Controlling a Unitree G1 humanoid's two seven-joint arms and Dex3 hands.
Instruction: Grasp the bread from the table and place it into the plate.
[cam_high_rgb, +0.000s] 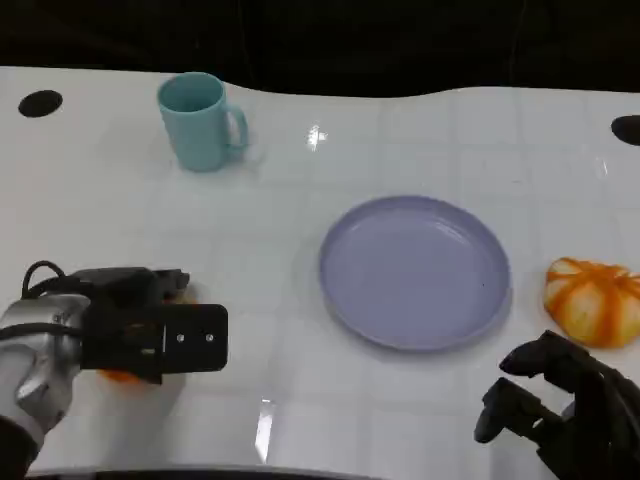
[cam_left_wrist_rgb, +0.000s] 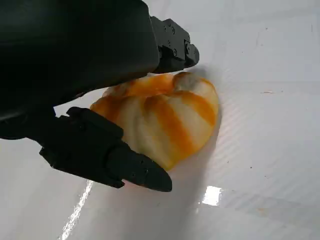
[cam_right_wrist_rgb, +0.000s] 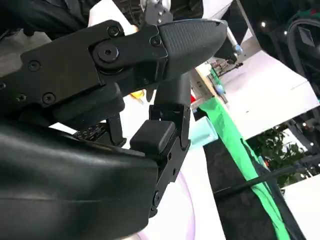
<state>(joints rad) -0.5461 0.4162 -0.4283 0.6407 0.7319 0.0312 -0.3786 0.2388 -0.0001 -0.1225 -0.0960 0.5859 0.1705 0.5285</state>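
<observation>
My left hand (cam_left_wrist_rgb: 100, 100) cups an orange-striped bread roll (cam_left_wrist_rgb: 165, 120) on the white table (cam_high_rgb: 300, 420), well to the left of the lavender plate (cam_high_rgb: 345, 300); its fingers (cam_left_wrist_rgb: 135, 170) flank the roll, apparently for a lift, though I cannot tell whether the grip is firm. The roll lies dome-up, its long axis roughly along my fingers. My right hand (cam_high_rgb: 560, 405), fingers curled on nothing, hangs just right of the plate, near a second roll (cam_high_rgb: 595, 300).

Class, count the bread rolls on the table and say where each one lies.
2. One bread roll lies under the left hand near the table's left front; the other roll sits right of the plate, beyond the right hand.
</observation>
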